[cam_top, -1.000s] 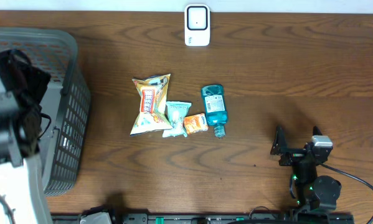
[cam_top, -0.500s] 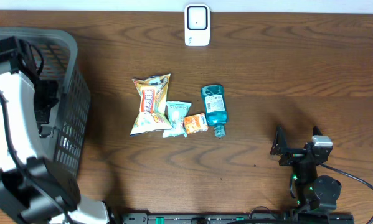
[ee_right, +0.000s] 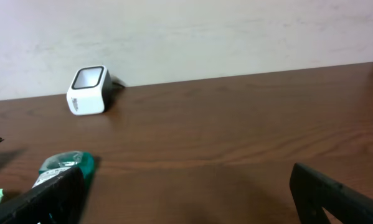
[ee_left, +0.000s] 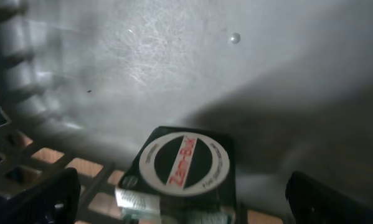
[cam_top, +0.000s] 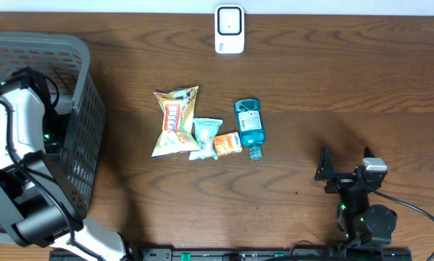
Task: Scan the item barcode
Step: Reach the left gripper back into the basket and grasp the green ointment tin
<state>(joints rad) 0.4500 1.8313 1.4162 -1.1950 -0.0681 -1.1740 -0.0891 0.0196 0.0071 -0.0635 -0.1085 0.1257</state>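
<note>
Bottle (cam_top: 248, 127) flat, neck toward near edge of table (cam_top: 347, 80)

Basket (cam_top: 90, 123) at left — tin (ee_left: 185, 163) inside, scanner (cam_top: 230, 30) at far edge, snack bag (cam_top: 175, 121) left of bottle (cam_top: 249, 127) mid-table

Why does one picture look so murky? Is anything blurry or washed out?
Overhead view: even light, sharp, faint shadows on the wooden table. Left wrist view: dim inside the basket, a pale glare patch on its floor, deep shadow to the right of the Zam-Buk box. Right wrist view: bright, scanner clear, nearest fingers dark and blurred.
</note>
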